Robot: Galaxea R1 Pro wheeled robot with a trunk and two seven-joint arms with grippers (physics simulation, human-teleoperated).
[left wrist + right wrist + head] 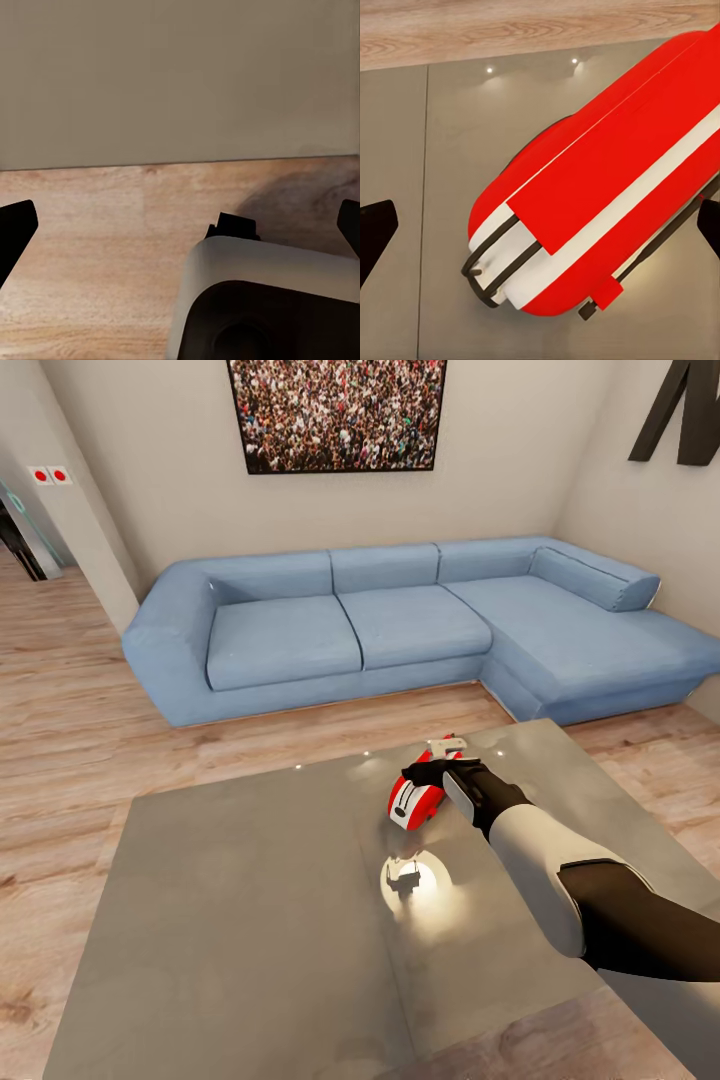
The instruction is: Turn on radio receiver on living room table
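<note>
Red radio receiver (416, 796) lying tipped on the glossy grey table (250, 920), toward its far right part, near the edge facing the blue L-shaped sofa (400, 625). Right gripper (440, 768) right over it, fingers spread wide either side in the right wrist view (contact unclear). Left gripper (180, 225) spread too, over wood floor (97, 247) by the table's near edge. Crowd photo (338, 412) above sofa.

Right arm (560, 870): glossy white forearm shell between black joint sections, tapering to a black wrist and black gripper (437, 768). Wrist views: black, flat-faced fingers (376, 232). Left wrist view: rounded white-and-black housing (262, 307).
</note>
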